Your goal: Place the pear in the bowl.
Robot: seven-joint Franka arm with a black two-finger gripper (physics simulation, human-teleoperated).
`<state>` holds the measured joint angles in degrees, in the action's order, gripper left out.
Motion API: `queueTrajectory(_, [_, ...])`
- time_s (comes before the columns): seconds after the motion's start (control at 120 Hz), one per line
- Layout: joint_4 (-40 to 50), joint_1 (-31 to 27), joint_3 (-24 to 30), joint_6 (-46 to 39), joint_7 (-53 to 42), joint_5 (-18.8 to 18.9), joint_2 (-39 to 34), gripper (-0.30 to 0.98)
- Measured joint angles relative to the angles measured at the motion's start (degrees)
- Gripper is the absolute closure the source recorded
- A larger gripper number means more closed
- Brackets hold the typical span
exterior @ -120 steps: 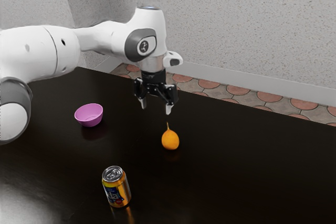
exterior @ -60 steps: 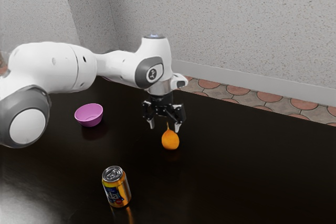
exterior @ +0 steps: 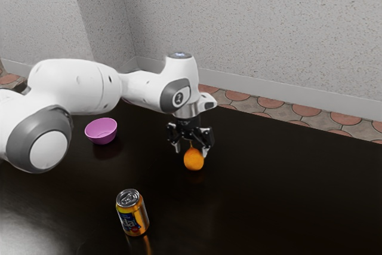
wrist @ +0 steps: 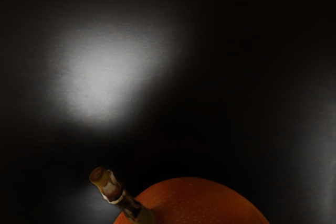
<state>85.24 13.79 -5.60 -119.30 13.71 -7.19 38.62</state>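
black two-finger gripper [exterior: 191,150] lowered, standing wide at orange, stemmed pear [exterior: 193,160]; grasp and transfer to round, glossy pink bowl [exterior: 101,131] outstanding.

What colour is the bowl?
The bowl is pinkish purple, inside and out; it shows best in the exterior view.

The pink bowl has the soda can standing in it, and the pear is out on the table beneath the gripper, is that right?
Not quite: the soda can isn't in the pink bowl. The exterior view shows it standing on the table, apart from the bowl. The pear is indeed on the table beneath the gripper.
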Motion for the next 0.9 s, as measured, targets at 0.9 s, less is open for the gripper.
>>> queueTrajectory(0.9, [-1.02,0.62,-0.02,-2.24,-2.38,-0.02,3.04,0.23])
